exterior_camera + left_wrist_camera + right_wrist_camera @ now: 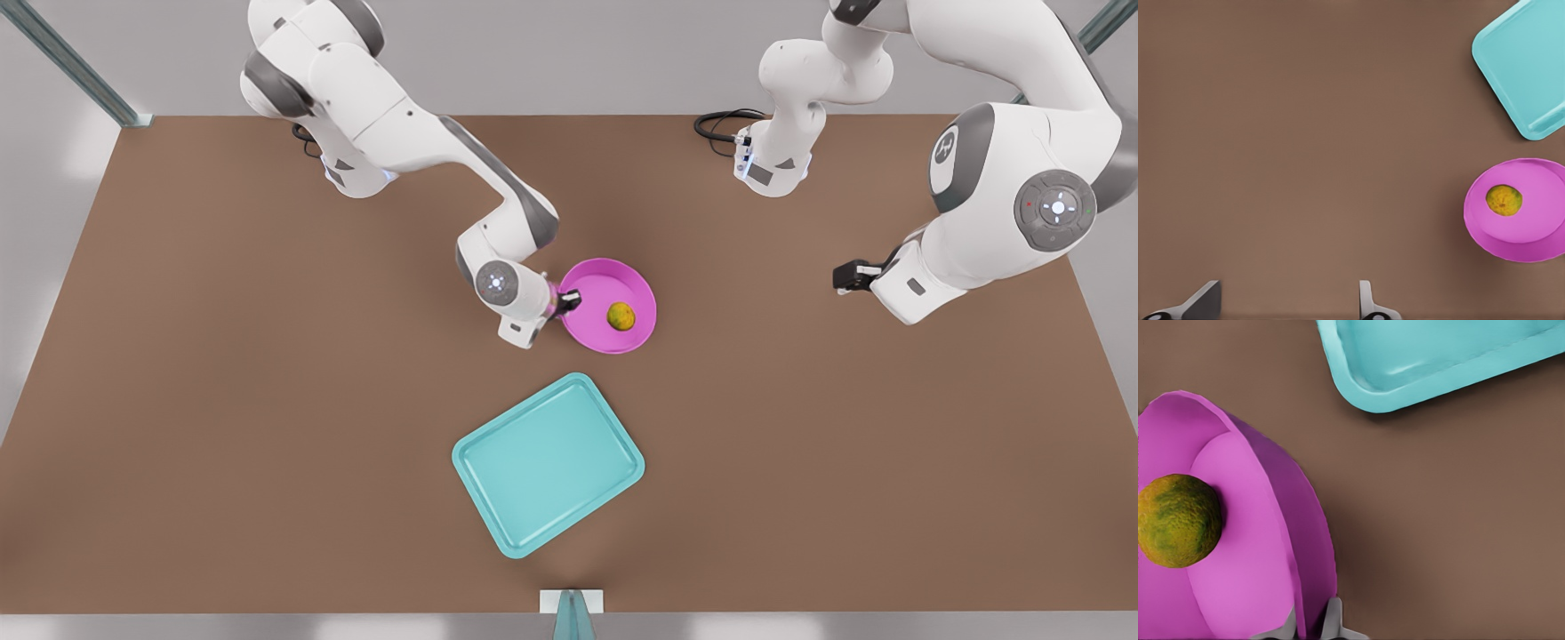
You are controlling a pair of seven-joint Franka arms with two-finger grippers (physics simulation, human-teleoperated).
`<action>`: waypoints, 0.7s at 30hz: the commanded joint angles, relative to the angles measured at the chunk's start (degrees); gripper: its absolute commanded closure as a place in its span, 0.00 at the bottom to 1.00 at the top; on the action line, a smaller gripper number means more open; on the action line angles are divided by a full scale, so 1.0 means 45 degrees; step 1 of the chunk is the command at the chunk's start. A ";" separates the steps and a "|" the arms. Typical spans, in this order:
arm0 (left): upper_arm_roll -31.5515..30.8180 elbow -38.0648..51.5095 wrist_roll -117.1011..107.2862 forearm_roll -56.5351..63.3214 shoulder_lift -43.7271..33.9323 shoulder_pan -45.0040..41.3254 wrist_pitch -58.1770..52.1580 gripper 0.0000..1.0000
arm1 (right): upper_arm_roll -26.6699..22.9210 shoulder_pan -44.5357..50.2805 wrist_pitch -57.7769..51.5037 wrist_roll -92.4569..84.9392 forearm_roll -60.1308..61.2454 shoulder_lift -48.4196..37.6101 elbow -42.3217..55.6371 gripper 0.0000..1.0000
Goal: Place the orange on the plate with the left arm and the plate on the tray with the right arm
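The right claw (569,302) grips the plate's (622,289) rim, the orange (621,316) resting inside, the tray (548,462) nearby on the surface; left claw (840,277) hangs released, well apart.

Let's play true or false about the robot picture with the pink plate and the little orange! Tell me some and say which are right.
1. The orange lies on the pink plate. True.
2. The plate sits on the turquoise tray. False: it is on the brown table, apart from the tray.
3. The right tool is closed on the plate's rim. True: the right wrist view shows a finger on each side of the rim.
4. The left tool holds the orange. False: its fingers are open with nothing between them, away from the plate.
5. The tray has fruit in it. False: nothing lies in it.
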 commanded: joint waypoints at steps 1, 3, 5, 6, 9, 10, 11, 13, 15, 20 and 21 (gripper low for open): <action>0.0000 0.0006 -0.0027 0.0013 -0.0021 0.0002 -0.0028 0.00 | -0.0082 -0.0237 -0.0409 0.0115 0.0812 0.0040 0.0630 0.79; 0.0019 0.0006 -0.0027 0.0091 -0.0021 0.0002 -0.0047 0.00 | -0.0102 -0.0628 -0.0136 0.0193 0.1241 0.0138 0.1001 0.79; 0.0156 0.0025 0.0012 0.0092 -0.0040 0.0021 -0.0008 0.00 | -0.0784 -0.0726 0.0761 0.0192 0.1457 0.0391 0.1236 0.79; 0.0137 0.0590 -0.0046 0.0169 0.0018 0.0021 0.0011 0.00 | -0.1077 -0.0726 0.1308 0.0193 0.1534 0.0470 0.1256 0.79; 0.0371 0.1217 0.0071 0.0189 -0.0099 0.0060 -0.0047 0.00 | -0.1722 -0.1077 0.2423 0.0193 0.1828 0.0645 0.1295 0.79; 0.0371 0.1217 0.0071 0.0189 -0.0177 0.0060 -0.0144 0.00 | -0.1820 -0.1408 0.2423 0.0193 0.1847 0.0762 0.1314 0.79; 0.0351 0.1217 0.0051 0.0189 -0.0138 0.0060 -0.0145 0.00 | -0.1840 -0.1546 0.2793 0.0193 0.1945 0.1346 0.1799 0.79; 0.0195 0.1217 0.0207 -0.0006 -0.0060 0.0041 -0.0028 0.00 | -0.1840 -0.1546 0.3146 0.0212 0.2589 0.2559 0.3228 0.79; 0.0136 0.1197 0.0227 -0.0065 -0.0079 -0.0018 -0.0125 0.00 | -0.1840 -0.1546 0.3165 0.0212 0.3292 0.3165 0.4029 0.79; 0.0175 0.1197 0.0129 -0.0065 0.0174 -0.0037 -0.0106 0.00 | -0.1840 -0.2308 0.3068 -0.0138 0.3859 0.3614 0.4615 0.79; 0.0175 0.1197 0.0051 -0.0046 0.0174 -0.0057 -0.0106 0.00 | -0.1859 -0.2405 0.2990 -0.0647 0.3918 0.3653 0.4556 0.79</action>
